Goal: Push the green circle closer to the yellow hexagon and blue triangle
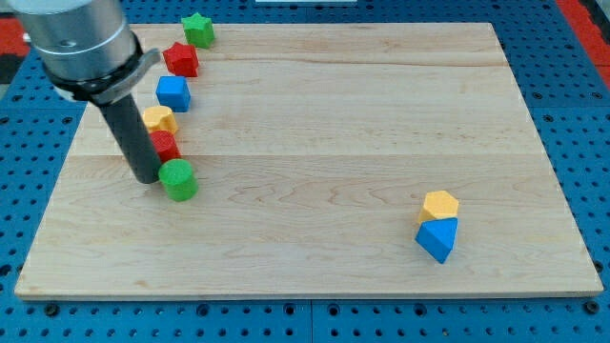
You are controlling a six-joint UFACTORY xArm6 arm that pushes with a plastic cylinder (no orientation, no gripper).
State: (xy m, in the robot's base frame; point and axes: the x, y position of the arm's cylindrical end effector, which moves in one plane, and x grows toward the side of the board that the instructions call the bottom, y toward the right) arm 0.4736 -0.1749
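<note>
At the view's top left the arm shows a broad cylindrical housing of brushed silver-grey metal, ringed at its lower edge by a black collar with a small dark tab jutting to the right. From that collar runs a straight rod, matt dark grey to black, smooth and round, without visible markings or cables. My tip (pixel 146 179) is the rod's blunt, flat-cut lower end.

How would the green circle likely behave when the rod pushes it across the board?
The green circle looks squat and flat-bottomed, so it probably slides rather than tips. Its round side may slip off my tip, which sits at its left. The smooth wooden board suggests easy sliding.
</note>
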